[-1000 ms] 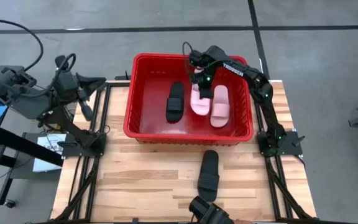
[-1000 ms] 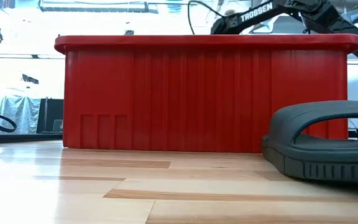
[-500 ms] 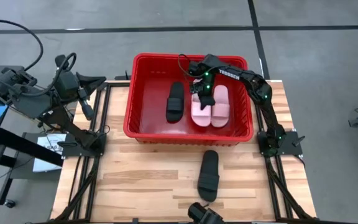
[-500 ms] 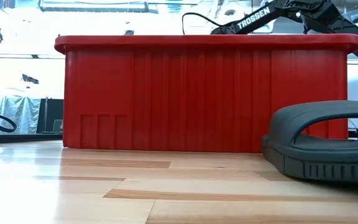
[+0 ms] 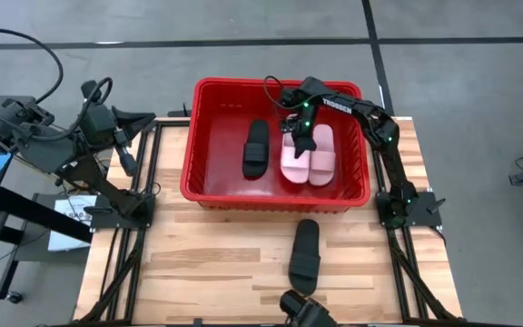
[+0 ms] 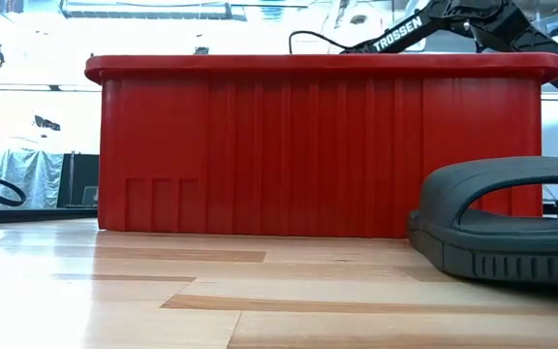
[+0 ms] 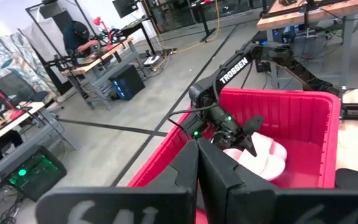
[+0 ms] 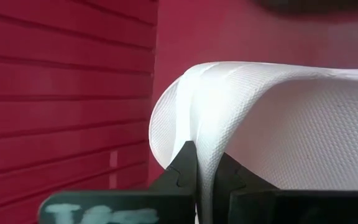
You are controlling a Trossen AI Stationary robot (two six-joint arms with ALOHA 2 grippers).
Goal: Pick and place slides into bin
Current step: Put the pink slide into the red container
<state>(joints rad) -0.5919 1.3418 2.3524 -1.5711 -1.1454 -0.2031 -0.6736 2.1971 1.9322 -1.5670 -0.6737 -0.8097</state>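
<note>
From above, you see the red bin [image 5: 209,154] at the far middle of the table [image 5: 207,263]. Three slides lie inside it. One black slide [image 5: 256,148] lies with its long side running from far to near. Two pink slides [image 5: 309,156] lie side by side and run the same way. Your right gripper [image 5: 300,136] is down on the left pink one, pinching its strap. A fourth slide [image 5: 304,255], black, lies on the table just in front of the bin, also running far to near, a bit tilted. Your left arm waits off the table's left side.

Down at table height, you see the bin's front wall [image 6: 308,145] and the black slide's strap [image 6: 511,218] up close at the right.

In the left wrist view, your left gripper [image 7: 197,163] has its fingers pressed together, empty.

In the right wrist view, your fingers [image 8: 182,168] squeeze the edge of the pink strap [image 8: 272,118].
</note>
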